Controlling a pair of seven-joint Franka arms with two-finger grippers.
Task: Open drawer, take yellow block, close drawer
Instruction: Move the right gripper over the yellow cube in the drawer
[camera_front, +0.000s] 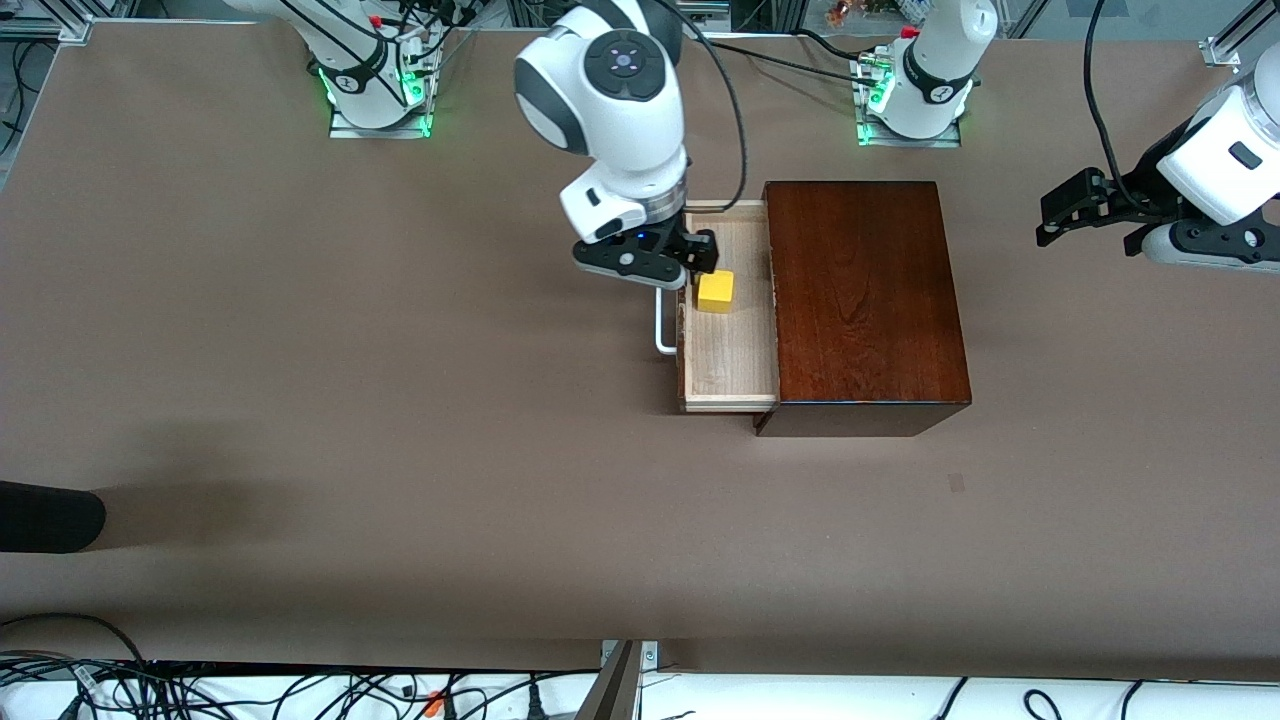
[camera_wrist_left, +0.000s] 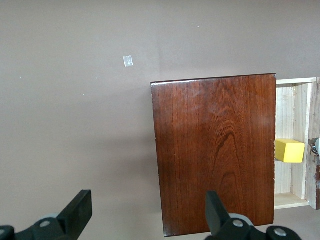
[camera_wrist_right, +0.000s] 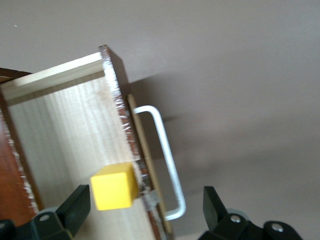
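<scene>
The drawer (camera_front: 725, 350) stands pulled out of the dark wooden box (camera_front: 860, 300), its white bar handle (camera_front: 662, 335) toward the right arm's end of the table. The yellow block (camera_front: 715, 291) sits on the pale drawer floor, close to the drawer front. My right gripper (camera_front: 685, 265) hangs open over the drawer front and the block. In the right wrist view the block (camera_wrist_right: 114, 186) and the handle (camera_wrist_right: 167, 165) both lie between the fingers of that gripper (camera_wrist_right: 145, 206), untouched. My left gripper (camera_front: 1065, 215) waits open over the table at the left arm's end, holding nothing (camera_wrist_left: 148, 210).
A small pale tape patch (camera_front: 957, 483) lies on the brown table, nearer the front camera than the box. A black rounded object (camera_front: 50, 517) pokes in at the table's edge at the right arm's end. Cables run along the front edge.
</scene>
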